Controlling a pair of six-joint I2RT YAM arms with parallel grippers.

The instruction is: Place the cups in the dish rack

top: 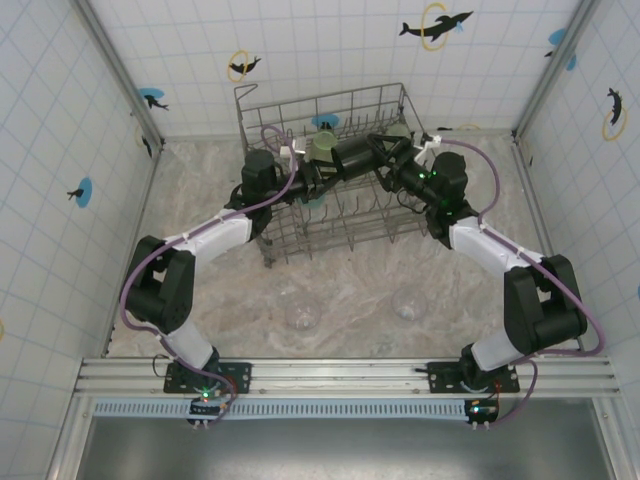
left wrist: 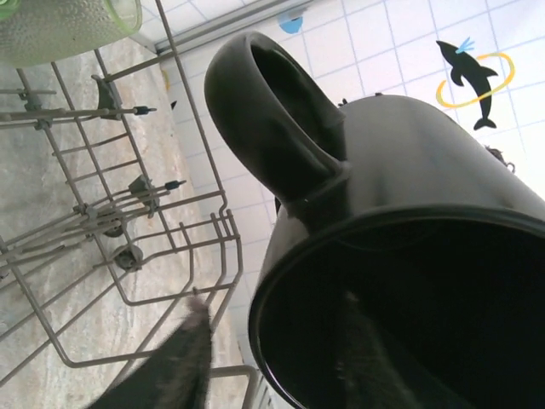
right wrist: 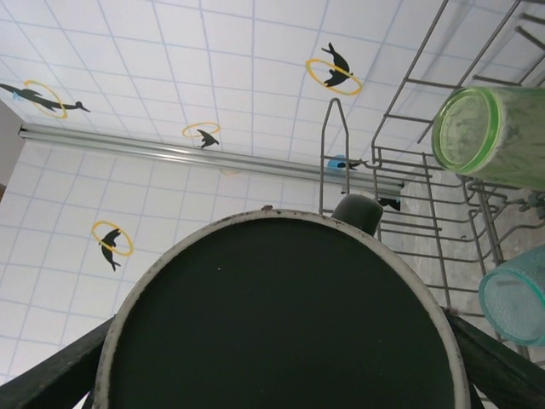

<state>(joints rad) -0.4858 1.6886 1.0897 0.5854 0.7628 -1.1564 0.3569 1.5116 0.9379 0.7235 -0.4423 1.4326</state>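
Mug over rack: right claw clamps base, left claw parted astride rim. Green cup, teal cup racked; two clear cups left on surface, 6 o'clock.

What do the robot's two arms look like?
Both the left arm and right arm have chunky black joints joined by white links. A purple cable loops along each, and small green lights glow at the bases.

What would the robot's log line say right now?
left gripper: open astride black mug rim | right gripper: shut on its base | mug over dish rack | two clear cups on table
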